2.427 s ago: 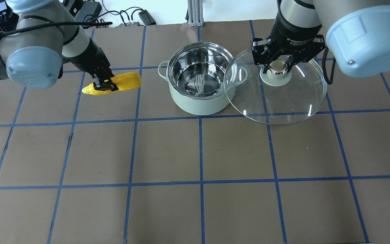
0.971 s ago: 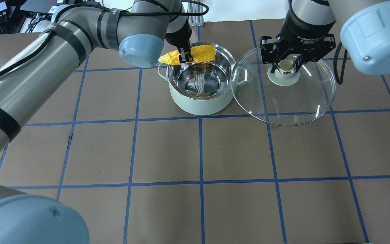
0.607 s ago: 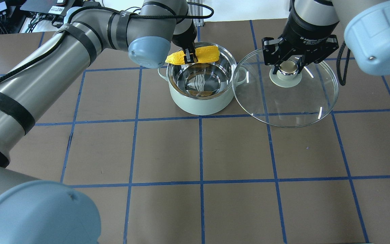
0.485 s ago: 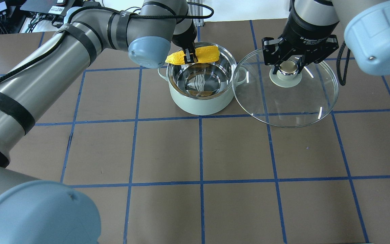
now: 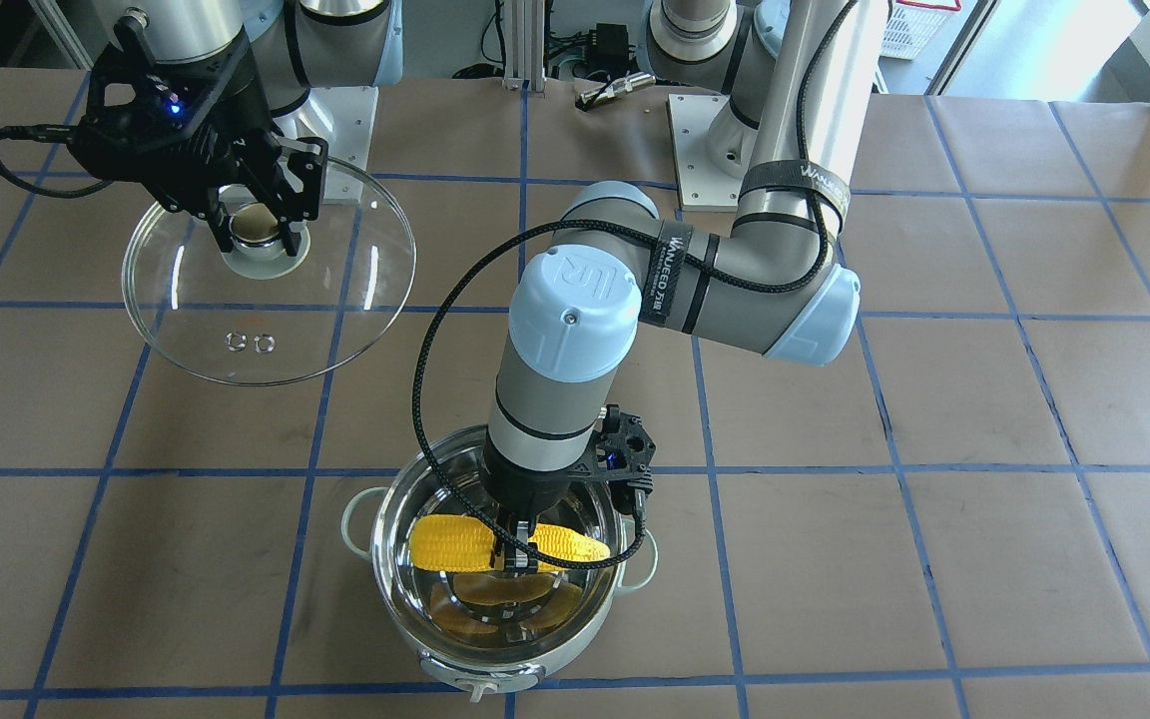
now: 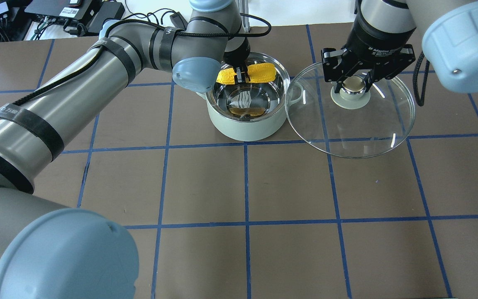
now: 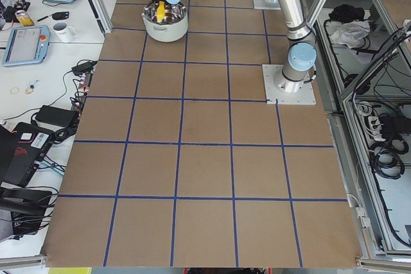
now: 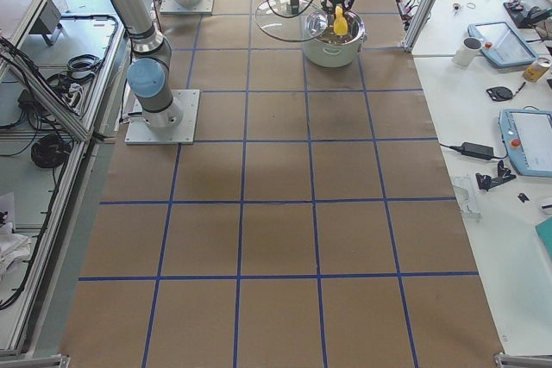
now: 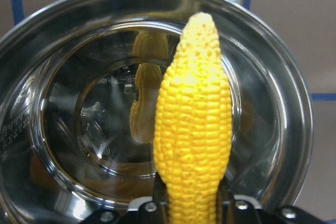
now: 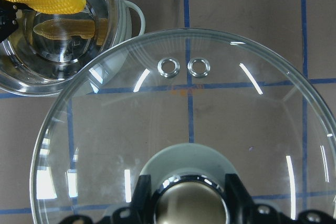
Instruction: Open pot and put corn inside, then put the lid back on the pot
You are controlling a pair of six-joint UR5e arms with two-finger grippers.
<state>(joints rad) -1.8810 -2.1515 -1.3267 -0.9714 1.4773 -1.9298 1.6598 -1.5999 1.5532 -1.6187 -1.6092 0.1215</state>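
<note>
Holding the corn (image 6: 262, 72) level over the mouth of the open pot (image 6: 245, 126), the left gripper (image 6: 241, 77) is clamped across its middle, with the corn clear of the bottom. The pot stands near the tabletop's edge opposite the robot, about midway along it. The step in hand looks like the drop: next the jaws should part, then the arm lift away. The right gripper (image 6: 354, 86) is closed on the knob (image 6: 354, 83) of the lid (image 6: 359, 135), held aloft beside the pot. Count: one pot, one corn, one lid with two vent rings (image 5: 263, 344).
</note>
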